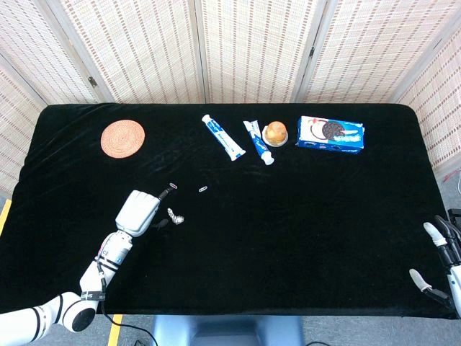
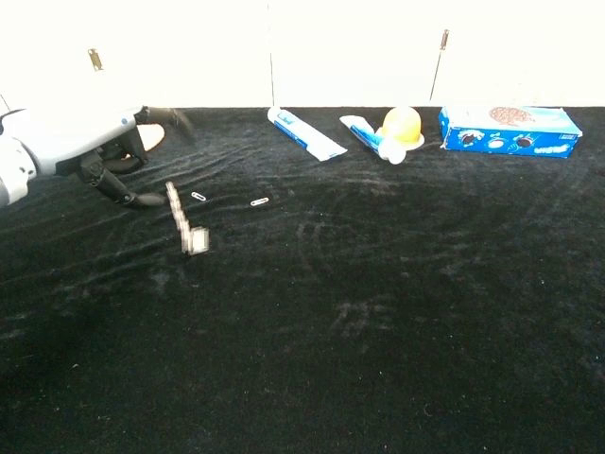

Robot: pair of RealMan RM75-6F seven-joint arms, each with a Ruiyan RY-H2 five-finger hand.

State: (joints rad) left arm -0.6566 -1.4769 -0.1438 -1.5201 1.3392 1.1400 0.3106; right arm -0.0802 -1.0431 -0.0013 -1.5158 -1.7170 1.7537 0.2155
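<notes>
My left hand (image 1: pixel 137 211) hovers over the near left of the black table (image 1: pixel 302 231), with the thumb spread away from the curled fingers. In the chest view the left hand (image 2: pixel 90 147) sits at the left edge. A short chain of metal clips (image 1: pixel 175 215) is just off its fingertips, blurred in the chest view (image 2: pixel 185 219), with a small gap to the fingers. Two loose paper clips (image 2: pixel 258 201) (image 2: pixel 198 196) lie beside it. My right hand (image 1: pixel 441 256) shows at the bottom right corner, fingers apart, holding nothing.
A round woven coaster (image 1: pixel 122 138) lies at the back left. Two toothpaste tubes (image 1: pixel 222 137) (image 1: pixel 258 141), a yellow-orange ball on a small dish (image 1: pixel 275 132) and a blue cookie box (image 1: pixel 330 134) line the back of the table.
</notes>
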